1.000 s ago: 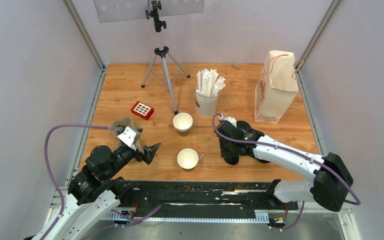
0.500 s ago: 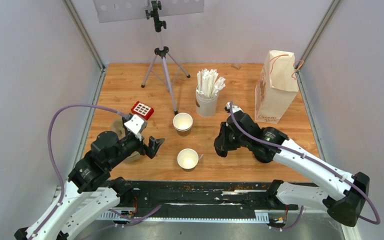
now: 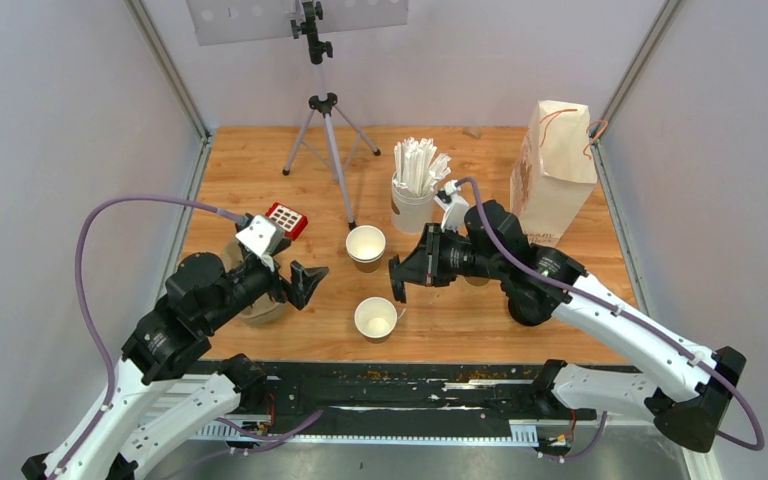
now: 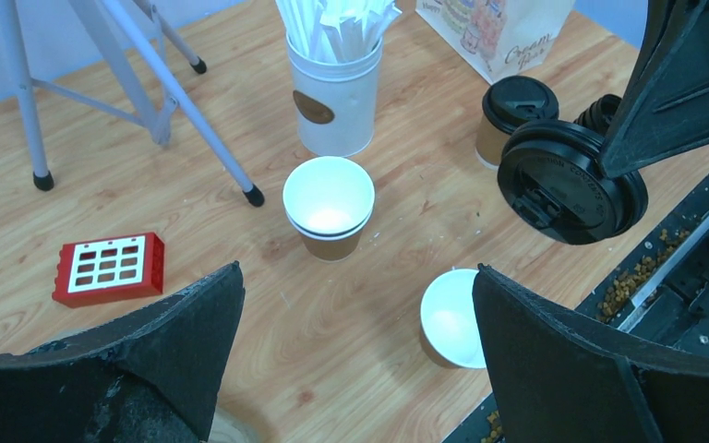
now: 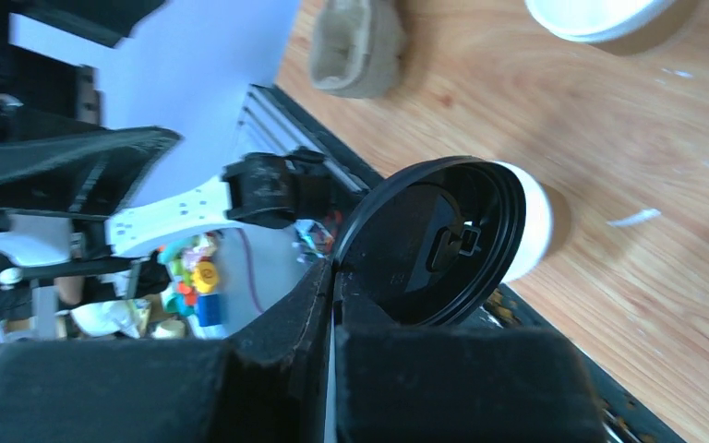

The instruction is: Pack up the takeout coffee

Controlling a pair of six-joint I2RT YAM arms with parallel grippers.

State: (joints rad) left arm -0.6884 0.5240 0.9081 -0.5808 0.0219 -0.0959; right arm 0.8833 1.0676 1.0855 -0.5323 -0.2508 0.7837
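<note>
One lidded cup (image 4: 514,115) stands finished near the paper bag (image 4: 489,28), and I judge the job in hand is capping the others. My right gripper (image 5: 332,277) is clamped on the rim of a black lid (image 4: 568,185), holding it on edge in the air close to the near open cup (image 4: 452,318). A second open cup (image 4: 330,198) sits further back, in front of the straw holder (image 4: 337,101). It looks like two cups nested, though I can't be sure from these angles. My left gripper (image 3: 300,283) hangs to the left of both open cups with its jaws spread wide and nothing between them.

I expect the lid to be thin, light plastic that flexes. Pinched at one edge like this, it could swivel or slip, so it needs laying flat on the rim and pressing down evenly.

Both open cups look empty inside. That would make them very light and likely to slide or tip on the wood if pushed from one side, and their paper walls would crush under a hard squeeze.

I would steady the near cup gently around its brown wall, below the rolled white rim. Once a cup is capped, I would lift it by the body rather than the lid, since the lid may pull off.
</note>
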